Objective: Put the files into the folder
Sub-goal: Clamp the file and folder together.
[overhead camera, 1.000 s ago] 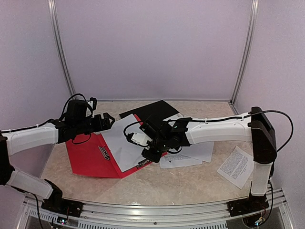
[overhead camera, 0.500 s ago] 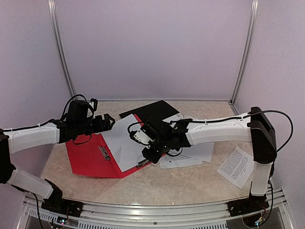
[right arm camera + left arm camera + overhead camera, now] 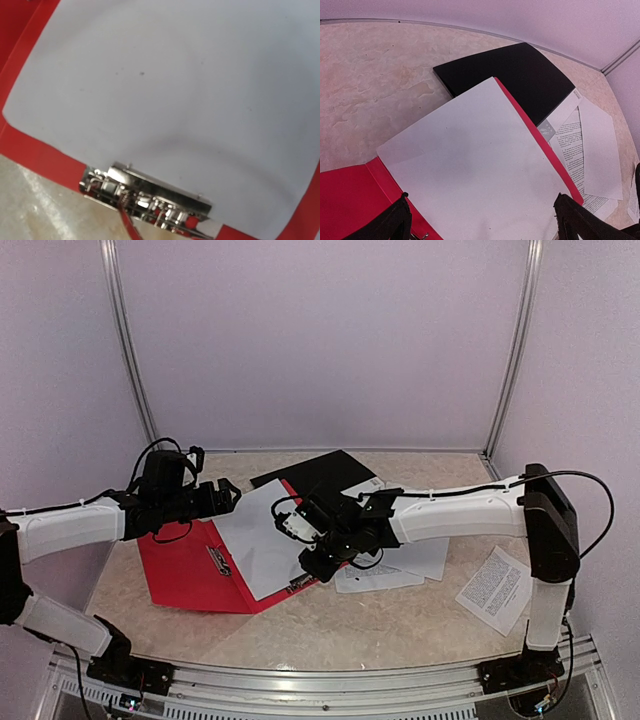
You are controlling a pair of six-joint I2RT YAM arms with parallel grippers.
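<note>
1 blank sheet (image 3: 250, 540) on open red folder (image 3: 180, 565), centre; printed sheets (image 3: 380, 578) + small sheet (image 3: 495, 588) lower right not yet in. L gripper (image 3: 481, 197) open; R gripper (image 3: 312, 565): can't tell.

Bare table (image 3: 400, 632) free along the near edge, right arm (image 3: 450, 515) spanning the folder's (image 3: 185, 575) right side, left gripper (image 3: 232, 492) over its far edge, metal clip (image 3: 145, 197) at the sheet's (image 3: 165, 90) edge, black board (image 3: 315, 472) behind

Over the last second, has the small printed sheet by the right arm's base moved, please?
No; the small printed sheet lies at the same spot relative to the front rail.
</note>
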